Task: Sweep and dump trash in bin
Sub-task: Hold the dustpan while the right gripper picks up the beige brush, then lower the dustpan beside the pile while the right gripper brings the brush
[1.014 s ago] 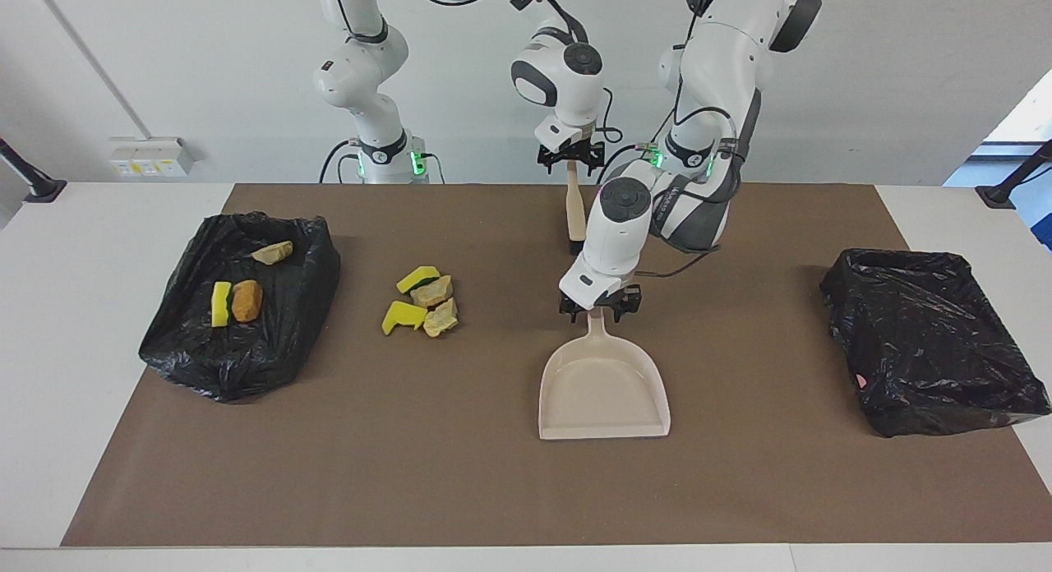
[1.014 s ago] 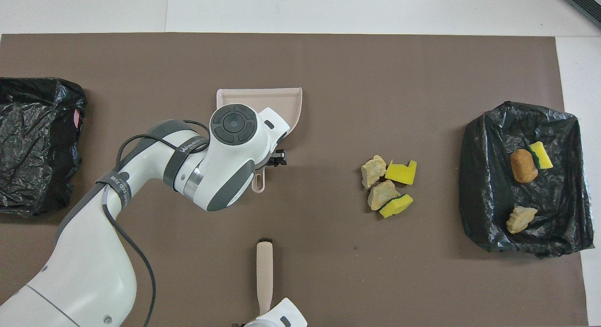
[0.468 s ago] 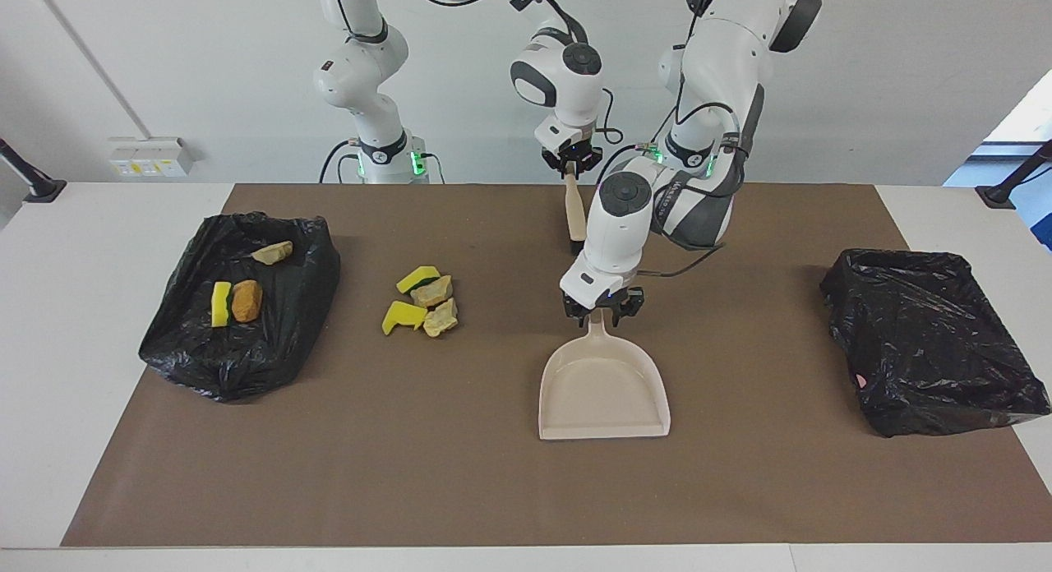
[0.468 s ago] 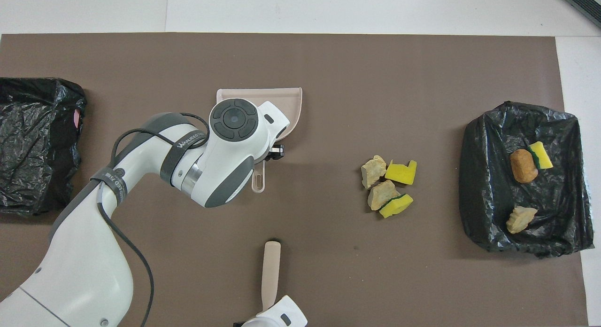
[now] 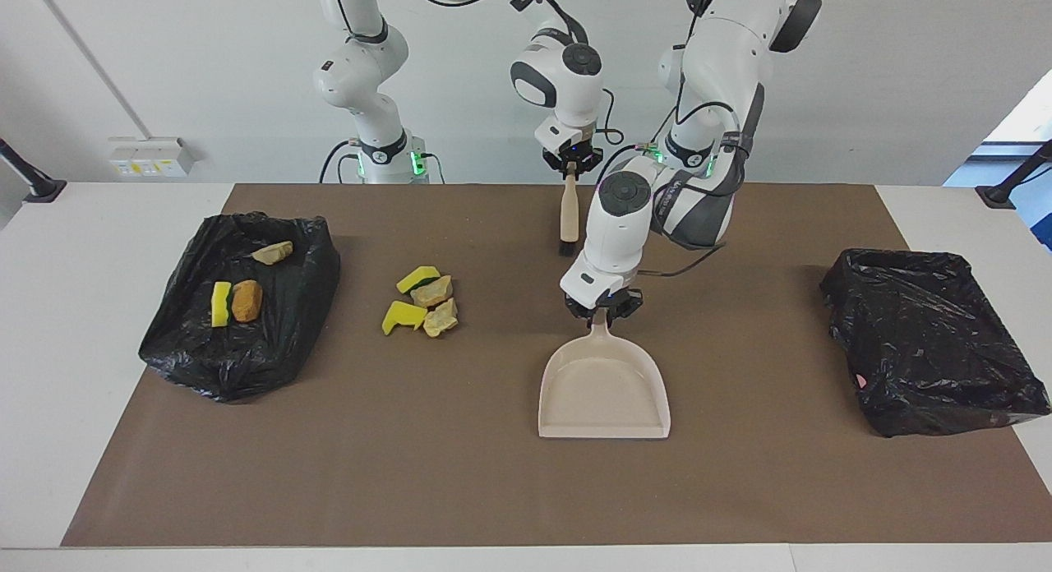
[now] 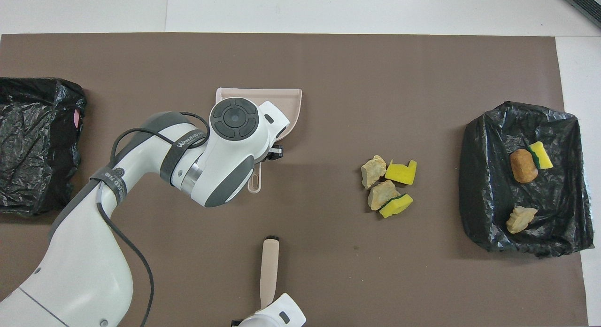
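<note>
Several pieces of trash [image 5: 423, 302] [image 6: 387, 183], yellow-green sponge chunks and tan lumps, lie in a small heap on the brown mat. Three more pieces [image 5: 245, 301] sit in the black-lined bin [image 5: 271, 350] [image 6: 488, 200] at the right arm's end. My left gripper [image 5: 604, 311] is shut on the handle of the beige dustpan [image 5: 604, 391] [image 6: 293, 108], whose pan rests on the mat. The right gripper [image 5: 569, 168] is shut on the handle tip of the beige brush [image 5: 567, 214] [image 6: 268, 270], which hangs with its black bristles down, near the robots.
A second black-lined bin [image 5: 929, 342] [image 6: 37, 144] stands at the left arm's end of the table. The brown mat [image 5: 411, 473] covers most of the white tabletop. The left arm's wrist hides part of the dustpan in the overhead view.
Both grippers have closed, the left on the dustpan's handle, the right on the brush's handle. The brush has swung a little, its bristle end now toward the right arm's end.
</note>
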Available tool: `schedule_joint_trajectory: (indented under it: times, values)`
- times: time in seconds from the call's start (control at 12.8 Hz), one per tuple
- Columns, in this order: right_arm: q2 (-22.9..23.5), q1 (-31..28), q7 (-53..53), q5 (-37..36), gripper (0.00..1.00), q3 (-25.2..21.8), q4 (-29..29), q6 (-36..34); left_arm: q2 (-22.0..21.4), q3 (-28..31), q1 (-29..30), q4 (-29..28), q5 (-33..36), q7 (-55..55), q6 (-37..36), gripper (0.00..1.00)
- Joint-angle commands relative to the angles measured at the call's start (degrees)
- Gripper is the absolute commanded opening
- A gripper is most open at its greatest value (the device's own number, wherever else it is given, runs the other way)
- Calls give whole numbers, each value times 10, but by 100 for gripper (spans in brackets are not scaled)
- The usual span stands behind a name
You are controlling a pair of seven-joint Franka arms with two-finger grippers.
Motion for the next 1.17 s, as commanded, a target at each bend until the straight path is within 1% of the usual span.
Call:
schedule_joint_trajectory:
  times: [0.0, 0.16, 0.31, 0.55, 0.62, 0.78, 0.94, 1.09]
  values:
    - [-4, -24, -4, -19, 0, 0, 31, -51, -16, -3, 4, 7, 14, 10, -18, 0]
    - [-31, -45, -24, -24, 0, 0, 32, -72, -31, -2, 10, 8, 13, 37, -24, 0]
    - [-65, -73, -56, -24, 0, 1, 33, -116, -34, 0, 15, 9, 13, 67, -27, 0]
    - [-110, -132, -123, -24, 0, 0, 33, -197, -36, 0, 27, 8, 10, 103, -34, 0]
    - [-115, -152, -144, -29, 0, -1, 33, -218, -35, 0, 35, 8, 8, 144, -33, 0]
    - [-115, -200, -190, -66, 0, 0, 29, -241, -35, 1, 42, 8, 5, 242, -33, 0]
    - [-105, -258, -243, -94, 0, 2, 27, -235, -36, 1, 43, 8, 8, 305, -40, 0]
    - [-95, -298, -283, -141, 0, 2, 28, -230, -36, 1, 43, 6, 10, 381, -61, 0]
